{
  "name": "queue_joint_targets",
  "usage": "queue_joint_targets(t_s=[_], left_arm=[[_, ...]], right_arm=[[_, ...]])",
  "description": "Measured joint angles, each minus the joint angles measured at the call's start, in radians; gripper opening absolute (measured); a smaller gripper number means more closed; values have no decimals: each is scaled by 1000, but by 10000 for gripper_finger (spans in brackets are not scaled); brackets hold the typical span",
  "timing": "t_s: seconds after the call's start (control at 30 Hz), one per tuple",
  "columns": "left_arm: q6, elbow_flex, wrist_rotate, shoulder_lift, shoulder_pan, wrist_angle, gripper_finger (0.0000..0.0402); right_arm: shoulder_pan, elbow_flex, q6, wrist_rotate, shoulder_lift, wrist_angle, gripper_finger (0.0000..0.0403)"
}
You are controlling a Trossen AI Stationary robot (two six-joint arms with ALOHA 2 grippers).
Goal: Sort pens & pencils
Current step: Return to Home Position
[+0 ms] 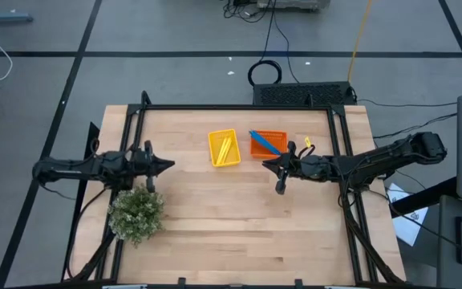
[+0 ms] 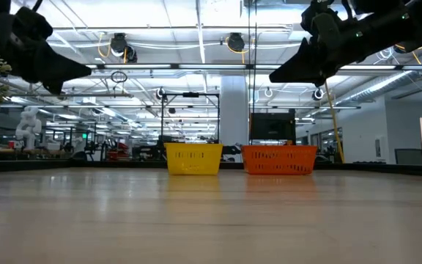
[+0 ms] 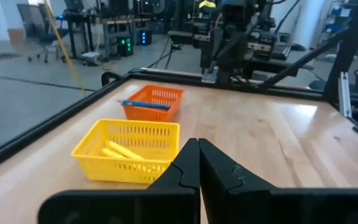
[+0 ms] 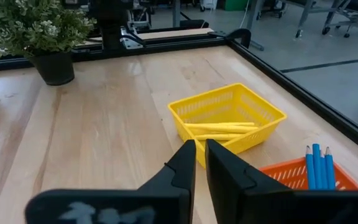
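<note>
Several yellow pencils (image 1: 225,148) lie flat in the yellow tray (image 1: 214,157), also seen in the right wrist view as pencils (image 4: 222,129). The blue pencils (image 1: 265,143) lie slanted in the orange tray (image 1: 273,134), their ends propped on its rim (image 3: 145,104). My left gripper (image 1: 167,166) hovers shut and empty to the left of the trays. My right gripper (image 1: 265,166) hovers shut and empty just on the near side of the orange tray. In the low view both grippers (image 2: 86,71) (image 2: 273,77) are well above the table.
A potted plant (image 1: 137,213) stands near the table's left near part, below my left arm. The two trays sit side by side toward the far edge. A black frame (image 1: 239,107) runs around the table. Bare wood (image 1: 239,225) stretches across the middle and near side.
</note>
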Motion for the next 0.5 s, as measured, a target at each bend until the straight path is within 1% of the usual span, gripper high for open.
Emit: queue_joint_targets(t_s=[0.1,0.2,0.27,0.33,0.4,0.5], left_arm=[[31,-28,2,-29,-2,18,0],[56,-40,35,-29,4,55,0],[61,-51,67,-30,7,82,0],[61,-74,134,-27,9,138,0],[60,-80,176,-14,10,144,0],[52,-80,165,20,10,144,0]], right_arm=[[10,0,-1,0,0,0,24],[25,0,-14,-1,0,1,24],[37,0,-26,-1,0,1,23],[45,0,-29,-2,0,0,22],[54,0,-29,-2,-4,-4,22],[66,-2,-30,-2,-27,-21,21]])
